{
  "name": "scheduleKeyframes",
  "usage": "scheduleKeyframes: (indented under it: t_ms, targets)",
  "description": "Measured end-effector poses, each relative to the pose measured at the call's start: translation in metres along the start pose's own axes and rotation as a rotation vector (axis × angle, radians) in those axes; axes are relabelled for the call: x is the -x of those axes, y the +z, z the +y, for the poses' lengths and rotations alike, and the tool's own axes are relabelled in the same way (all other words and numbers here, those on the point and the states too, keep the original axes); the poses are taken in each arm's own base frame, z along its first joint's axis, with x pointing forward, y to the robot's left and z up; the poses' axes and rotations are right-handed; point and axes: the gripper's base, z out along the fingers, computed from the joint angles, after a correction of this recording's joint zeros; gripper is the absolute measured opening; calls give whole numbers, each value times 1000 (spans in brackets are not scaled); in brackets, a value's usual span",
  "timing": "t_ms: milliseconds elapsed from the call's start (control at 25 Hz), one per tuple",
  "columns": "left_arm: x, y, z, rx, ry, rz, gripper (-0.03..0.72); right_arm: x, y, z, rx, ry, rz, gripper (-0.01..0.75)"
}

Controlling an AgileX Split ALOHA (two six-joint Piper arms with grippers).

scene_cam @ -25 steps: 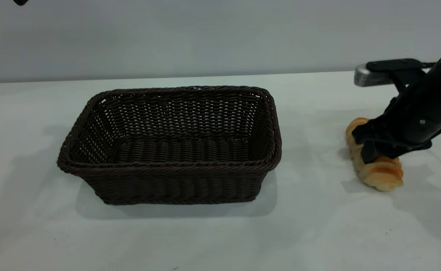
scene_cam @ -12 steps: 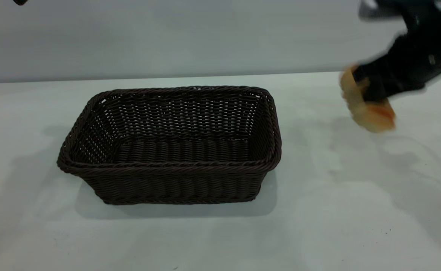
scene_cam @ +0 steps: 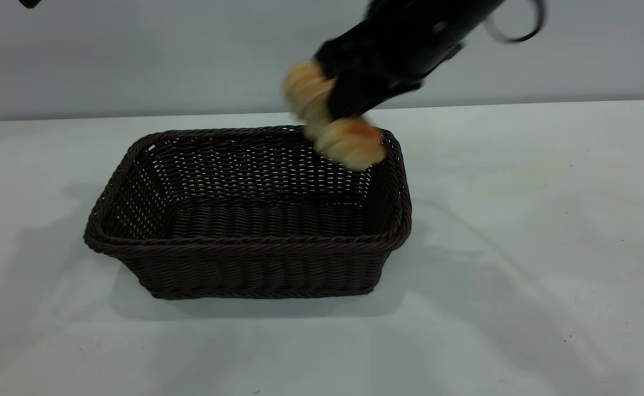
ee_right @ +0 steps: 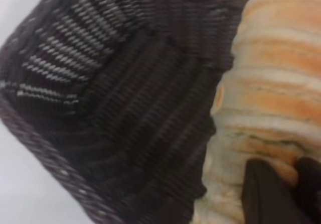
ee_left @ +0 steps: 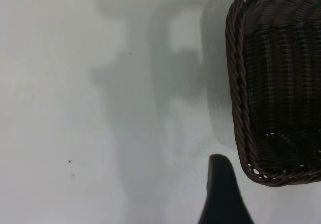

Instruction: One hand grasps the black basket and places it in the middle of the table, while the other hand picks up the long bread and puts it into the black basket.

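White table (scene_cam: 519,220): black basket (scene_cam: 247,242) mid-table, nothing inside; right gripper (scene_cam: 349,93) clamps long bread (scene_cam: 332,118) above its rim; left gripper (ee_left: 220,194) jaws: open

A white table (scene_cam: 519,220) bearing a few tiny dark specks carries the black basket (scene_cam: 250,264), a woven rectangular piece standing left of centre, casting a soft shadow.

long bread (scene_cam: 343,140) lifted off table (scene_cam: 519,220), carried above black basket (scene_cam: 245,242)
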Motion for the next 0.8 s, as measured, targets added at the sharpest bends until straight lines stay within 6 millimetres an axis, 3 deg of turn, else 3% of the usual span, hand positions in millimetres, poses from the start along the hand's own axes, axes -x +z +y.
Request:
scheduleKeyframes:
  t_ms: [160, 320, 560, 680, 800]
  targets:
    - [-2, -8, 0, 1, 16, -18, 541, -6, 11, -3, 5, 11, 31, 250]
    - [-8, -32, -1, 3, 33, -76, 541, -4, -3, -17, 8, 14, 54, 355]
    - [-42, -75, -2, 8, 65, -152, 541, -1, -63, -62, -45, 116, 149, 378]
    - [-67, -90, -3, 10, 78, -171, 541, -6, -105, -94, -160, 198, 207, 379]
    - [-97, -102, -4, 11, 80, -186, 541, -15, -144, -112, -258, 270, 277, 381]
